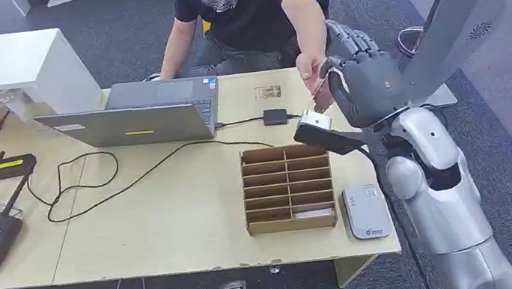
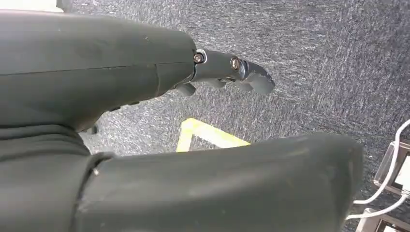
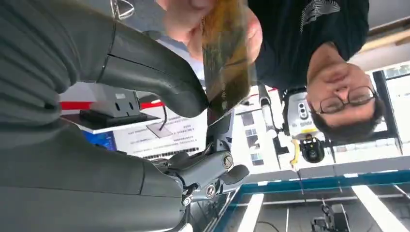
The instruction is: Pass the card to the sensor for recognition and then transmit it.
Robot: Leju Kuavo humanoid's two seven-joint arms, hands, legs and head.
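Head view shows our right hand [image 1: 365, 84] raised beyond the tabletop [image 1: 172, 217], thumb and fingers [image 3: 212, 171] apart, while a person's hand [image 1: 312, 72] grips the card. Our left hand [image 2: 227, 72] hangs over the carpet, fingers slightly curled, holding nothing.

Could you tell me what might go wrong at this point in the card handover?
The card is pinched by the right hand while the person's hand also holds it; if neither lets go cleanly, it could bend or drop. A dropped card might land among the slots of the cardboard organizer or off the table edge.
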